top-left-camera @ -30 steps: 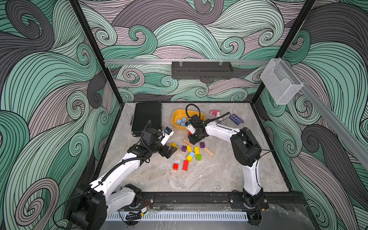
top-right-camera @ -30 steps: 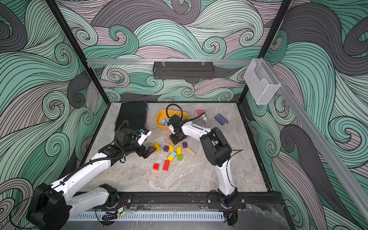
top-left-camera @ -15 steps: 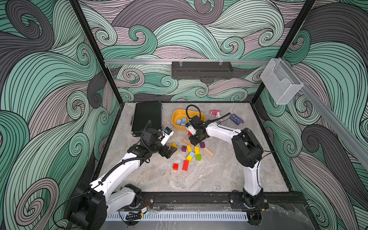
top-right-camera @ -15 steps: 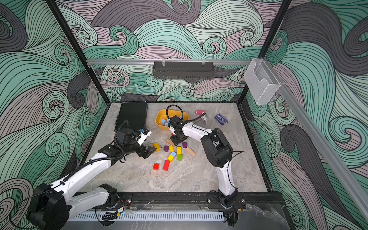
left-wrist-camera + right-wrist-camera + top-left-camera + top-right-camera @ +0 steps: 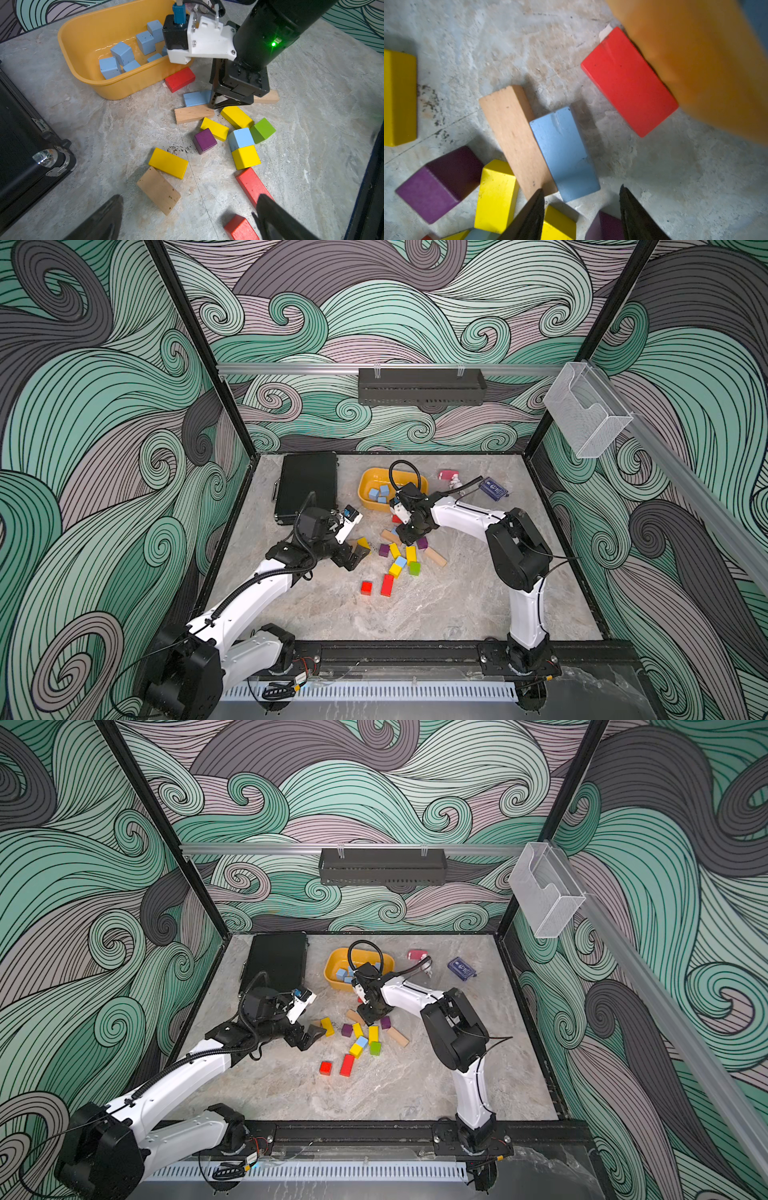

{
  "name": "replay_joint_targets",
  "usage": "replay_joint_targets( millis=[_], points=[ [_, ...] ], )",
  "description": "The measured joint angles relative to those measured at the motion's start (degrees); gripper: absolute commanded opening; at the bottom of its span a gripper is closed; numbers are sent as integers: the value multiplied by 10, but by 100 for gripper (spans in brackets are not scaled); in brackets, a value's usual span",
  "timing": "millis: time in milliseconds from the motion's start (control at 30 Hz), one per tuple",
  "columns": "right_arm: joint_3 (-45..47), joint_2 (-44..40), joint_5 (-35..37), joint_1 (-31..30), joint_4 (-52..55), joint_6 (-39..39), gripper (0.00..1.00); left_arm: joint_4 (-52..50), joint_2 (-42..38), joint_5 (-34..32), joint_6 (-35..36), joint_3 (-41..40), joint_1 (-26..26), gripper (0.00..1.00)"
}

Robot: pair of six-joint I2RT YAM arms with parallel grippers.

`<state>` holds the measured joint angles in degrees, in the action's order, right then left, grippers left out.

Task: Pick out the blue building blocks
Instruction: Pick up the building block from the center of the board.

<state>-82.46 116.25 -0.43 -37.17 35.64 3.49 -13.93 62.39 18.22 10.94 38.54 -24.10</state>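
Note:
Several blue building blocks (image 5: 122, 53) lie in the yellow tub (image 5: 365, 485), which also shows in the other top view (image 5: 332, 965). One blue brick (image 5: 562, 153) lies flat on the table against a wooden plank (image 5: 512, 133). My right gripper (image 5: 581, 207) hovers just over that brick's near end, open, with nothing between its fingers. From the left wrist view the same brick (image 5: 196, 98) is partly hidden by the right gripper (image 5: 409, 535). A blue cube (image 5: 241, 138) sits in the pile between yellow and green blocks. My left gripper (image 5: 187, 220) stands wide open and empty at the pile's left edge (image 5: 353, 558).
Red (image 5: 387, 585), yellow (image 5: 411, 552), purple (image 5: 384, 549), green (image 5: 414, 568) and wooden (image 5: 435, 556) blocks lie scattered mid-table. A black case (image 5: 307, 485) lies back left. A navy packet (image 5: 492, 488) and a pink item (image 5: 448, 475) lie back right.
My right gripper has shifted a little from the tub's edge toward the pile. The left arm has not moved.

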Motion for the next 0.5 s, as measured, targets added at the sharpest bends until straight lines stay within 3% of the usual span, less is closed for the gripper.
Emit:
replay_joint_targets(
  millis=[500],
  points=[
    [1,-1,5,0,2,9,58,0,0,0,0,0,0,99]
  ],
)
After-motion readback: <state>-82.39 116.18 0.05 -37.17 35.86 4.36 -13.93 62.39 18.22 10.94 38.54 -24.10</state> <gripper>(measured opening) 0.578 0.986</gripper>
